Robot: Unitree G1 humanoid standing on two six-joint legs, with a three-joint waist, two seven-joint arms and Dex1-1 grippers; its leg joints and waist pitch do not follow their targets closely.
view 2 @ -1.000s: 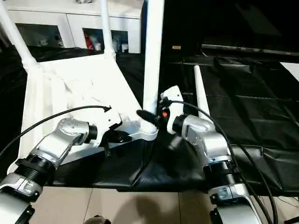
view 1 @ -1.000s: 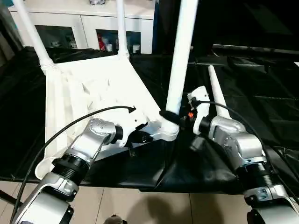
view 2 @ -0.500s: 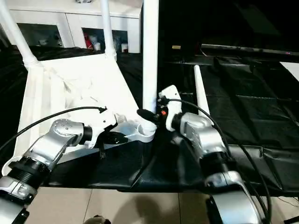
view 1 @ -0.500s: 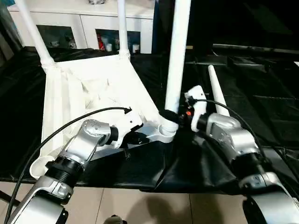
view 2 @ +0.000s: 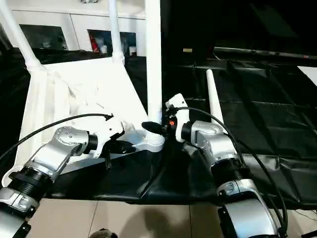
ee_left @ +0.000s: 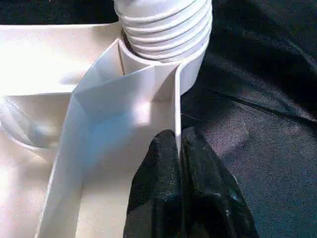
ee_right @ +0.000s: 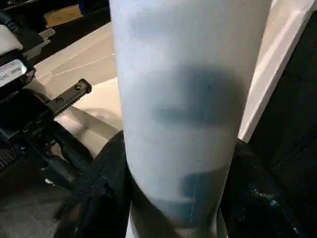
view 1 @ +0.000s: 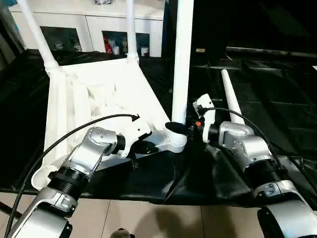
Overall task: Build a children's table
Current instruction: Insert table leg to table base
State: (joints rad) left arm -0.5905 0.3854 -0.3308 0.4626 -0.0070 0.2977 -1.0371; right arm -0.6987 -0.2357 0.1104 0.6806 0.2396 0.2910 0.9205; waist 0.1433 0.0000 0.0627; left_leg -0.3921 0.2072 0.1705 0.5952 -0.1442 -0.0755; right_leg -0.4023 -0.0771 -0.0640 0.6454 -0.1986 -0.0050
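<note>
- Tabletop lies upside down on the black-covered desk, two far legs already standing.
- Right pincer pinches the near leg just above its corner socket.
- Left pincer is pressed together on the tabletop's thin rim beside that socket.
- Risk: the leg tilting and cross-threading, or the rim slipping free under twist.
- Spare leg could roll off.
</note>
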